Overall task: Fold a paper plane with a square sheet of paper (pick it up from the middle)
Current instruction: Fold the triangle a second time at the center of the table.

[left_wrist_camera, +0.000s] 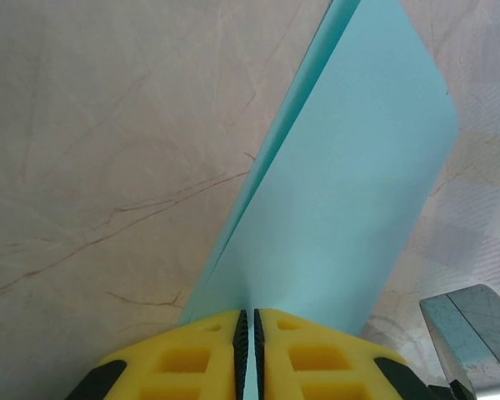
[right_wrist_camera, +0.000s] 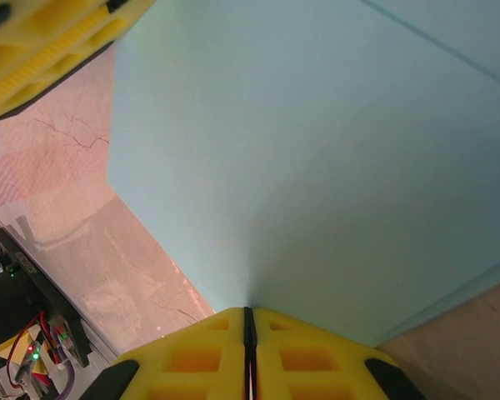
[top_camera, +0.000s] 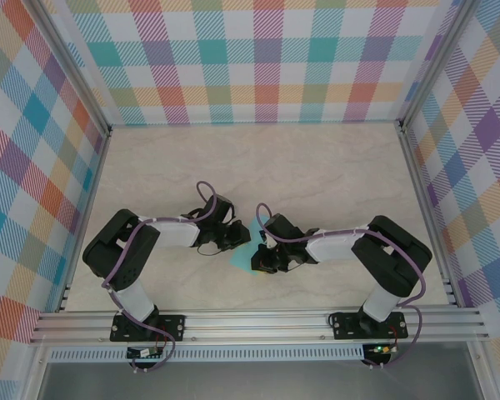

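Observation:
The turquoise sheet of paper hangs just above the table between my two grippers, which meet near the front middle. In the left wrist view the sheet of paper is folded into two layers and runs away from my left gripper, which is shut on its near end. My right gripper is shut on another edge of the sheet of paper, which spreads wide and flat in front of it. A yellow finger of the left gripper shows at the top left there. From above, the left gripper and right gripper cover most of the paper, so only parts of its outline show.
The marble-patterned table top stretches behind the arms. Checked walls stand on three sides. An aluminium frame rail runs along the near edge, and a metal bar shows at the lower right of the left wrist view.

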